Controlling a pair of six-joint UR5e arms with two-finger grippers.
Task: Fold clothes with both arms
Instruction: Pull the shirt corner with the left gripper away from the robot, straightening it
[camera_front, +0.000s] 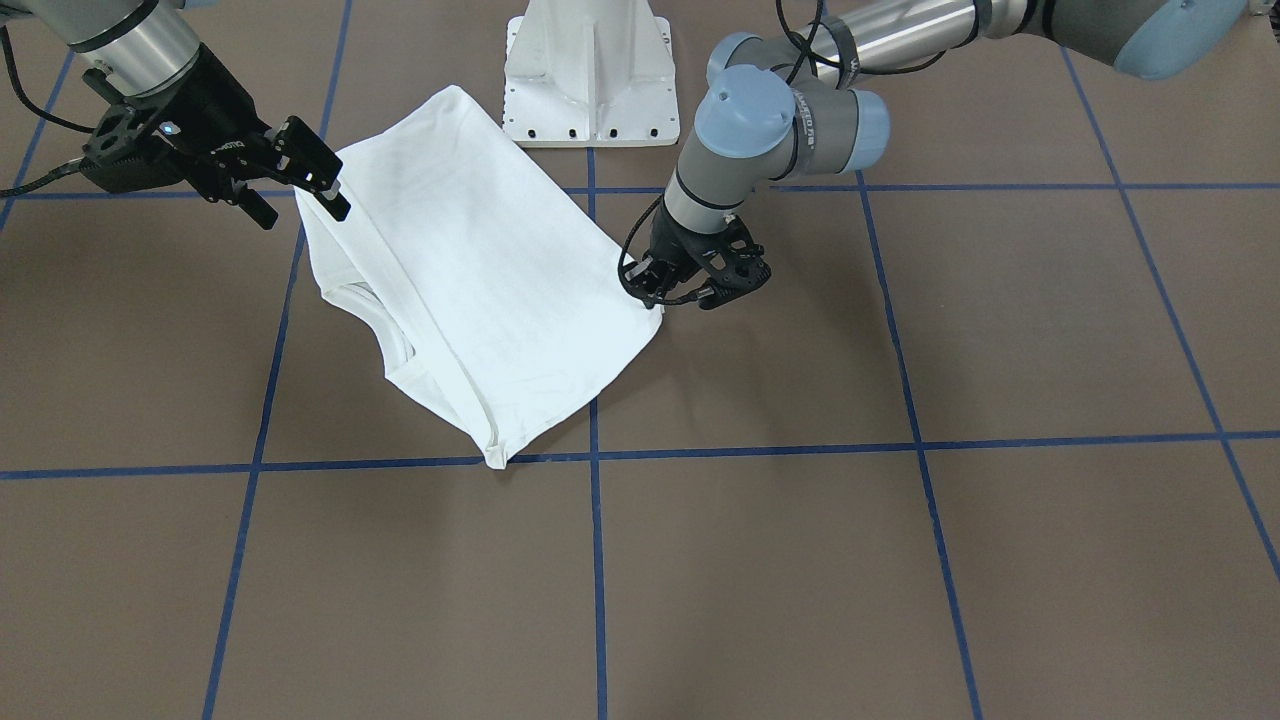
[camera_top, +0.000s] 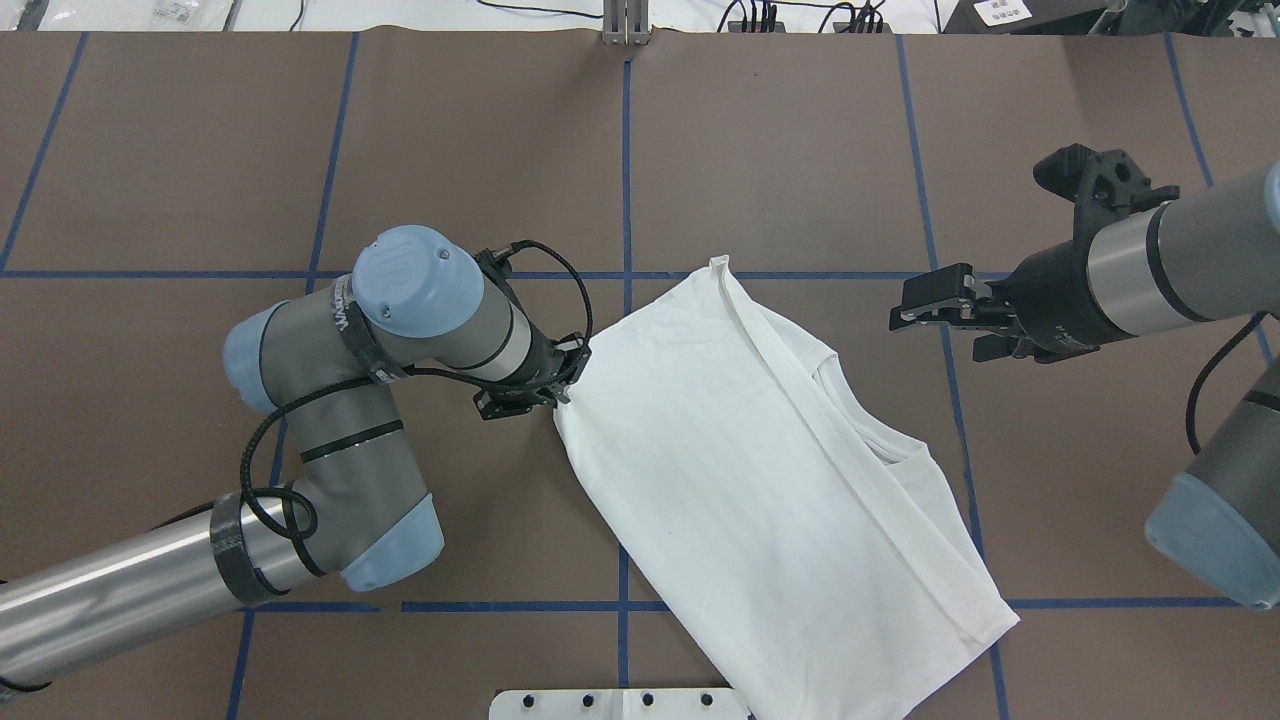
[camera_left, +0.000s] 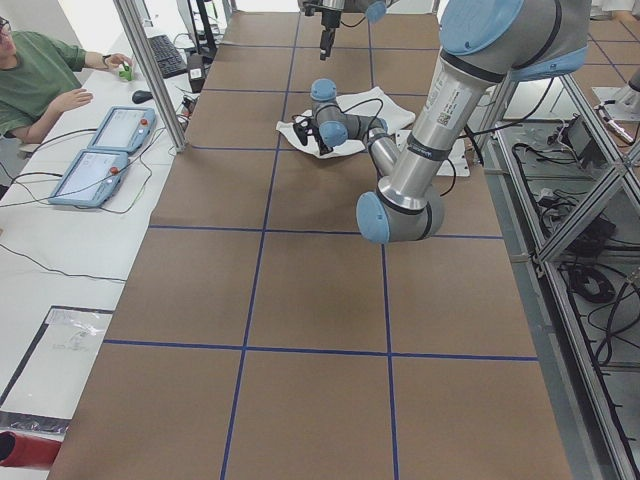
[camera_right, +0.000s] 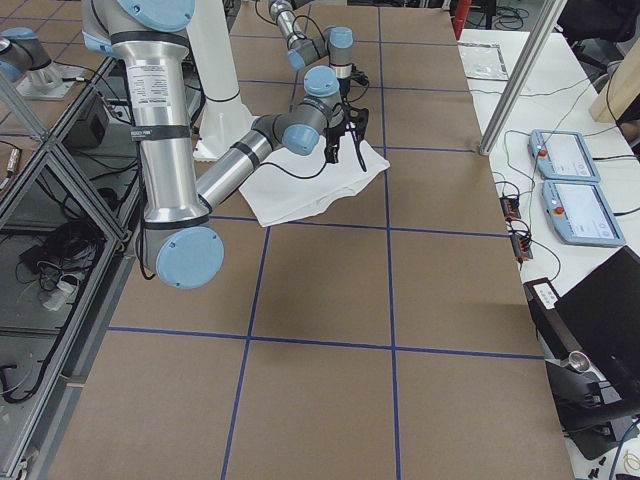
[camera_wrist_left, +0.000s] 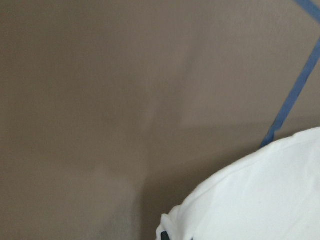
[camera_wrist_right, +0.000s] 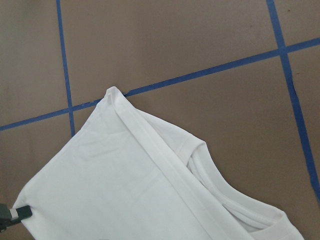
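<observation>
White T-shirt (camera_top: 760, 470) lies folded on brown table (camera_top: 800, 150) w/ blue tape grid (camera_top: 627, 150), near white pedestal (camera_front: 590, 80). L gripper (camera_top: 565, 385) is clamped on its corner; R gripper (camera_front: 303, 208) hovers, jaws apart. Operator (camera_left: 40, 75) sits at side desk.

Bright, even, diffuse light from above in all views; soft shadows on the table (camera_front: 760, 560) under the left arm (camera_front: 770, 130) and along the T-shirt (camera_front: 480, 260) edge; white cloth near clipping, folds faint; left wrist view blurred; right wrist view sharp; side views wide-angle, verticals lean at edges.
</observation>
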